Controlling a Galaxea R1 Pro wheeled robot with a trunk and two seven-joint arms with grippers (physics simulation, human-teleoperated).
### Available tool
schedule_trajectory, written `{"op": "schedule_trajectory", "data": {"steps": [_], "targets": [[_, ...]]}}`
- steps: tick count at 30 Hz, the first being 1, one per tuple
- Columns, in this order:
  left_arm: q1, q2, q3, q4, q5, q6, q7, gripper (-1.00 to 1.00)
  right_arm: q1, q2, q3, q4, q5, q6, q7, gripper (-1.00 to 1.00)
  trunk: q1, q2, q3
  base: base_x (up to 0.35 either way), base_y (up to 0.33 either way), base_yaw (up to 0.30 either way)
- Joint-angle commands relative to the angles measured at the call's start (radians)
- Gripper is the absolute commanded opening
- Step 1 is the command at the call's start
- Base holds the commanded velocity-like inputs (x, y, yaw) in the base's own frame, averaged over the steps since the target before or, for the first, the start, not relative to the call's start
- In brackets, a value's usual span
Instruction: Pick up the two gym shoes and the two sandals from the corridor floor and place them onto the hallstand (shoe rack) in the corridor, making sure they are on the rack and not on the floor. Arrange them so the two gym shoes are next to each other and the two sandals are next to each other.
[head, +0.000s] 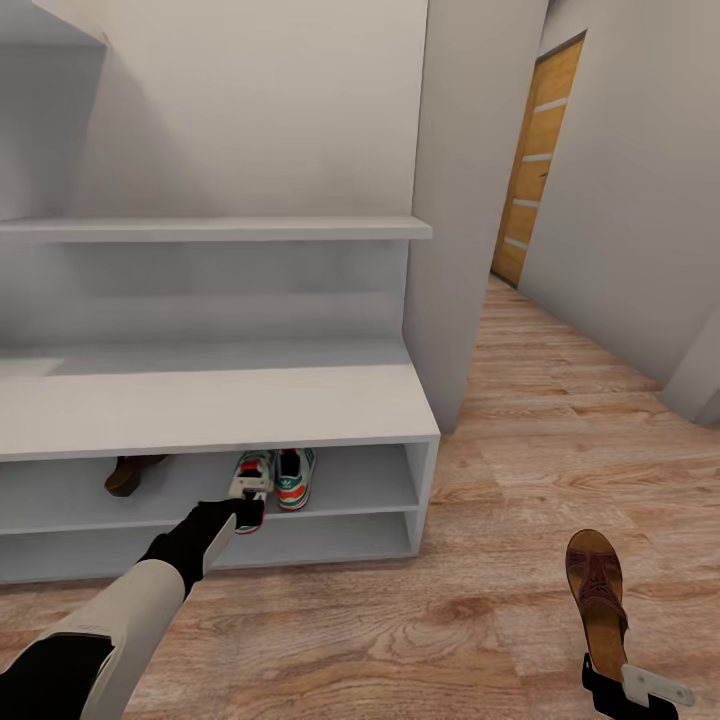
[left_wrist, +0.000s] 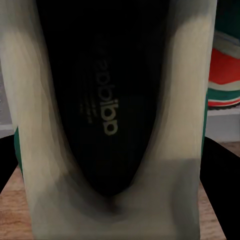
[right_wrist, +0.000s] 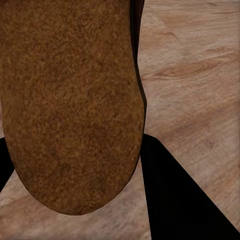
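One gym shoe (head: 296, 477) already sits on the hallstand (head: 200, 405), on its upper open shelf, and a sandal (head: 130, 472) lies further along the same shelf. Your left gripper (head: 247, 512) is pinching the second gym shoe (head: 250, 483) at the shelf edge, just beside its mate. Your right gripper (head: 612, 690) is clamped on the second sandal (head: 598, 598), held over the corridor floor (head: 500, 560). What's left, I'd judge: release the shoe, then shelve this sandal beside the other.

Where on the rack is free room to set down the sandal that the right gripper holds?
The upper open shelf of the hallstand is bare between the brown sandal at its left and the gym shoes. Around the shoes it is crowded: the left gripper is there. The bench top looks bare too.
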Motion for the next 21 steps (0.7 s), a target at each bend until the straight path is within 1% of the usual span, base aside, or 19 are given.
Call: {"op": "schedule_trajectory", "data": {"steps": [1, 9, 14, 21], "targets": [[0.000, 0.002, -0.008, -0.002, 0.006, 0.005, 0.003, -1.00, 0.000, 0.000, 0.000, 0.000, -0.004, -0.003, 0.001, -1.00, 0.000, 0.000, -0.001, 0.000, 0.000, 0.000], [0.006, 0.002, -0.008, -0.002, 0.006, 0.001, 0.002, -1.00, 0.000, 0.000, 0.000, 0.000, -0.003, -0.003, 0.001, -1.00, 0.000, 0.000, -0.001, 0.009, 0.000, 0.000], [0.006, 0.002, -0.008, -0.002, 0.006, 0.001, 0.003, -1.00, 0.000, 0.000, 0.000, 0.000, -0.003, -0.003, 0.001, -1.00, 0.000, 0.000, -0.001, 0.187, 0.000, 0.000], [0.006, 0.003, -0.007, -0.002, 0.006, 0.001, 0.003, -1.00, 0.000, 0.000, 0.000, 0.000, -0.003, -0.003, 0.001, -1.00, 0.000, 0.000, -0.001, 0.035, 0.000, 0.000]]}}
